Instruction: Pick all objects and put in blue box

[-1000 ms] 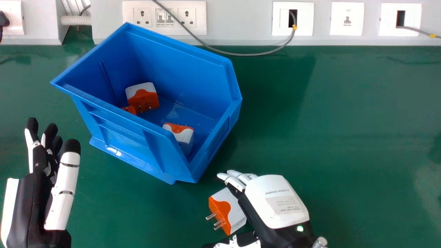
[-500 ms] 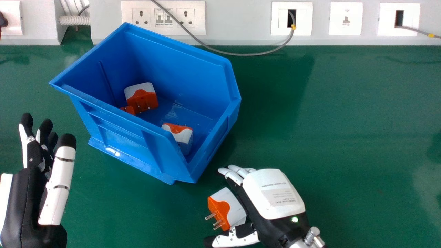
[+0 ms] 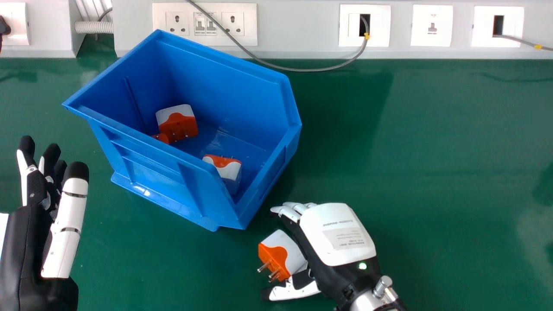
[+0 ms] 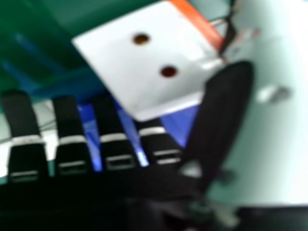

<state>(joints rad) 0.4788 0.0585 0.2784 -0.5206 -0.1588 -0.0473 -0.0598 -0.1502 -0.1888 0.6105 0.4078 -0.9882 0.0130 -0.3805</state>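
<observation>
On the green bench (image 3: 432,151), head view: our left hand (image 3: 26,242) is at the left, fingers straight, slightly spread; two orange-and-white plug adapters (image 3: 178,125) (image 3: 224,166) and a partly hidden orange piece (image 3: 161,138) sit in the blue bin (image 3: 151,172); our right hand (image 3: 339,235) has another adapter (image 3: 274,255) between fingers and thumb, outside the bin. Right hand view: we see fingers (image 4: 113,149) fairly straight, small gaps, thumb (image 4: 224,110) alongside the adapter; can't tell if it's gripped.
</observation>
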